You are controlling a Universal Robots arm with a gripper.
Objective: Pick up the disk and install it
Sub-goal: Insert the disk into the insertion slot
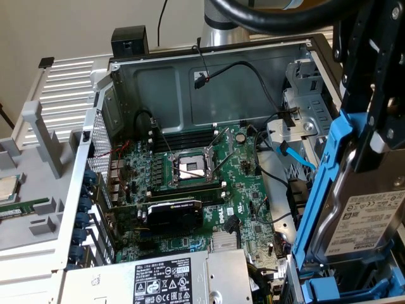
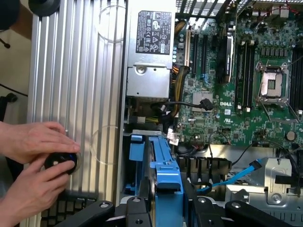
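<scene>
- Currently: install step in hand, as I judge it.
- Jaws: clamped on the disk point(image 1: 367, 221), blue carrier standing on edge.
- Location: disk held at the drive bay point(image 2: 137, 151), in a corner of the open computer case point(image 1: 209, 76).
- Requirement: seating calls for the carrier square to the bay; alignment seemingly close, though partly hidden.

In the exterior view we lose the disk point(image 1: 364, 221) past the exterior view's right edge, and the gripper point(image 1: 380, 136) clamped on it covers its upper end. In the wrist view we see it edge-on, its label hidden. A person's hands point(image 2: 33, 142), cut off at the wrists, half cover a small black round object point(image 2: 60, 162) we cannot identify.
</scene>
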